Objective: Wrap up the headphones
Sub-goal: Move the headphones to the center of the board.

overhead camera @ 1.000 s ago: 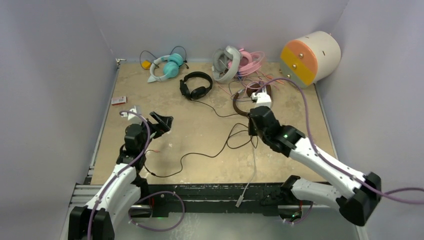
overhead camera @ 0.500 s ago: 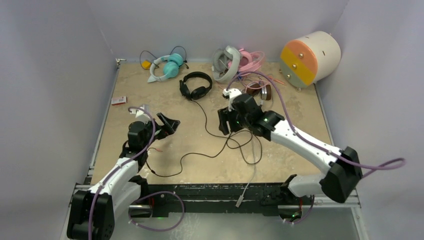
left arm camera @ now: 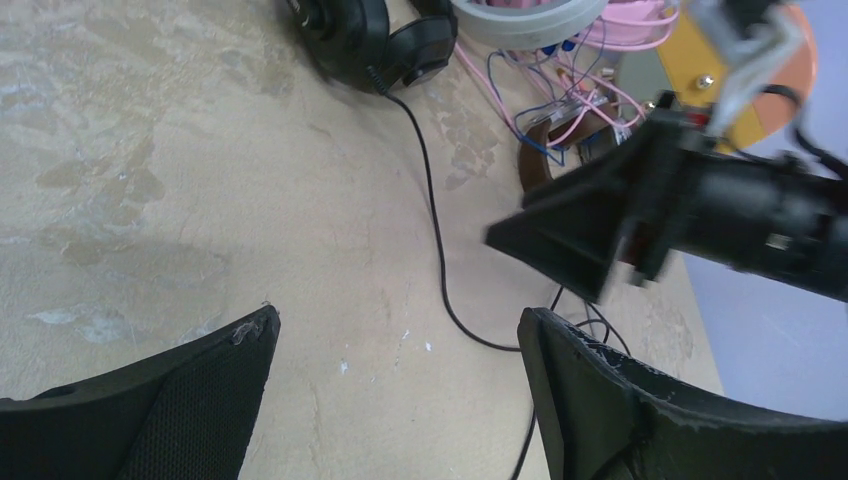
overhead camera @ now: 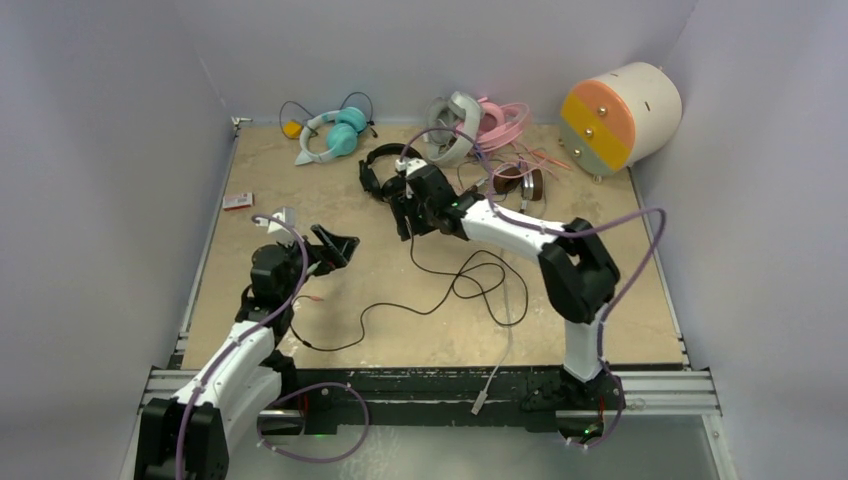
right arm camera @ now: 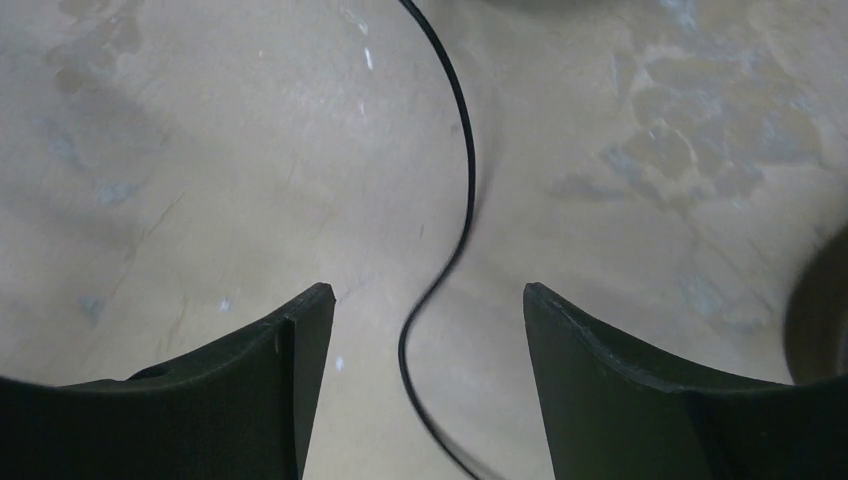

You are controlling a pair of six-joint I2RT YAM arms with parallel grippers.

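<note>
The black headphones (overhead camera: 391, 170) lie at the back middle of the table, and they also show at the top of the left wrist view (left arm camera: 372, 30). Their thin black cable (overhead camera: 440, 280) trails forward in loose loops. My right gripper (overhead camera: 408, 215) is just in front of them. It is open, and the cable (right arm camera: 455, 240) runs loose between its fingers (right arm camera: 300, 340) without being pinched. My left gripper (overhead camera: 338, 248) hovers open and empty over bare table (left arm camera: 395, 330), left of the cable (left arm camera: 436, 230).
Teal-and-white headphones (overhead camera: 335, 133), a grey-white pair (overhead camera: 452, 125), a pink pair (overhead camera: 497, 120) and a brown-and-silver pair (overhead camera: 520, 182) lie along the back in tangled cables. A cream cylinder (overhead camera: 620, 115) fills the back right corner. A small red-and-white item (overhead camera: 238, 201) lies at the left.
My right gripper was shut near the brown-and-silver pair. It has opened and swung back and left to straddle the black cable. The left arm has barely moved.
</note>
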